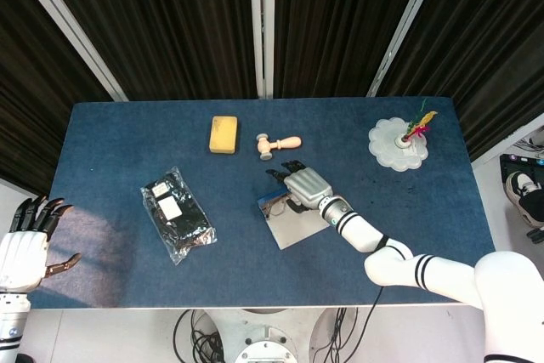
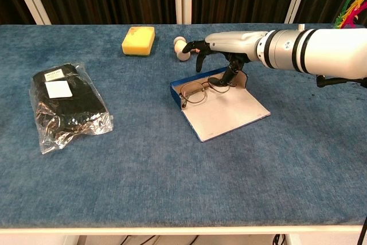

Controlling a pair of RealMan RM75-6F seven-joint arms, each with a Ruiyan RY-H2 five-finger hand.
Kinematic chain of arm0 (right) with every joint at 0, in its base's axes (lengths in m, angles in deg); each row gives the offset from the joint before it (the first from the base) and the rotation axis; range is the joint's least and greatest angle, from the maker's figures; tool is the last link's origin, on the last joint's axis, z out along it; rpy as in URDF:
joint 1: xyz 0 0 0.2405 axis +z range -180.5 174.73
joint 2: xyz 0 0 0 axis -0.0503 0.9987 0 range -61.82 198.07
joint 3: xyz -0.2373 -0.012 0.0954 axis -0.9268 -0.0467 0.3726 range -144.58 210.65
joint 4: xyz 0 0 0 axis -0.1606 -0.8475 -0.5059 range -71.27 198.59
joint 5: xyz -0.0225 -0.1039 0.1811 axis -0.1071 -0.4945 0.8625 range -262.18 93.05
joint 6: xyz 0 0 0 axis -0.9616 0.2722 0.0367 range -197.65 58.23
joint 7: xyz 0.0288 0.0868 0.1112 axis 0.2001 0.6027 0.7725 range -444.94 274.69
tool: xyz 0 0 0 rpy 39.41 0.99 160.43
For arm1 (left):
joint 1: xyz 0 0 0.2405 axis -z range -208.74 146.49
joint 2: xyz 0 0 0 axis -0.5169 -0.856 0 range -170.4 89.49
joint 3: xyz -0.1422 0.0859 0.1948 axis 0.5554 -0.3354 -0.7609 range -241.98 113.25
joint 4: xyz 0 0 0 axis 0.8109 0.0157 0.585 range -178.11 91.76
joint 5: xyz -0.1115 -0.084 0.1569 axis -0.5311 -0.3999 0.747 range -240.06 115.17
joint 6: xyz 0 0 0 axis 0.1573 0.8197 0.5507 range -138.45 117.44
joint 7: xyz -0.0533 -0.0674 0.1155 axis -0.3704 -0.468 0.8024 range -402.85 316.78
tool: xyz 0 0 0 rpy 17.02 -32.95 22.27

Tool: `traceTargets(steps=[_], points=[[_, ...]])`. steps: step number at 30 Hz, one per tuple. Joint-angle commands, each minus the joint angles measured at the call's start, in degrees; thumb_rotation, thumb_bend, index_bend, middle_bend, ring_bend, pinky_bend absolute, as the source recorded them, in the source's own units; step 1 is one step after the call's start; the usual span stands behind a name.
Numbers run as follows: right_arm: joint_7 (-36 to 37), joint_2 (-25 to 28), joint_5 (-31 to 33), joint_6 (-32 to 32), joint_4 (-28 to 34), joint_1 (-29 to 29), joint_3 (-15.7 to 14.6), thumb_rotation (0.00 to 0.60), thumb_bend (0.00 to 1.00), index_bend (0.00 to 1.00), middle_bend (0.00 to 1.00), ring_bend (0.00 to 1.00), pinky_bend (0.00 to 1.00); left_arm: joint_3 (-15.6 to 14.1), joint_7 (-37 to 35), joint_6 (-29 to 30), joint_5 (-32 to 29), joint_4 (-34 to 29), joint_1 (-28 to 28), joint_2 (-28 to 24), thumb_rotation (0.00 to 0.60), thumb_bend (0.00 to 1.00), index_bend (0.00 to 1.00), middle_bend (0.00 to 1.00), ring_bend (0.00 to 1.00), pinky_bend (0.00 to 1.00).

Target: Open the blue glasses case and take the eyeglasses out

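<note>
The blue glasses case (image 2: 195, 81) lies open mid-table, its pale grey lid (image 2: 228, 111) spread flat and turned at an angle; in the head view the case (image 1: 290, 225) lies below the hand. The thin-framed eyeglasses (image 2: 198, 91) (image 1: 275, 206) lie inside against the blue wall. My right hand (image 2: 221, 46) (image 1: 306, 186) hovers over the case's far end, fingers apart and curved down, one fingertip touching the right end of the glasses. My left hand (image 1: 26, 246) hangs off the table's left front corner, fingers spread, holding nothing.
A yellow sponge (image 2: 138, 40) and a small wooden mallet (image 1: 279, 143) lie behind the case. A plastic bag with a black item (image 2: 66, 104) lies at the left. A white doily dish with coloured feathers (image 1: 398, 143) stands at the back right.
</note>
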Motion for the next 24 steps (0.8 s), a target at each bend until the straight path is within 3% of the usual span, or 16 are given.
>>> traceTargets(steps=[1,6,12,24], points=[[-3.6,-0.4,1.1,0.1,-2.0,1.3,-0.8,0.6,0.25,0.07,0.25,0.0,0.0,0.0,0.0,0.0,0.0,0.1,0.0,0.1,0.6,0.07,0.21,0.12,0.02,0.0],[-7.3,-1.0,3.8,-0.5,-2.5,2.7,-1.5,0.6,0.22,0.16,0.25,0.0,0.0,0.0,-0.1,0.0,0.0,0.2,0.0,0.1,0.6,0.07,0.21,0.12,0.02,0.0],[-8.9,-1.4,6.4,-0.7,-2.8,3.4,-1.8,0.6,0.32,0.24,0.25,0.0,0.0,0.0,-0.3,-0.1,-0.2,0.4,-0.1,0.2,0.6,0.07,0.21,0.12,0.02,0.0],[-10.2,-2.4,8.8,-0.7,-4.3,4.7,-2.1,0.6,0.34,0.34,0.25,0.0,0.0,0.2,-0.8,-0.5,-0.5,1.1,0.1,0.5,0.6,0.07,0.21,0.12,0.02,0.0]])
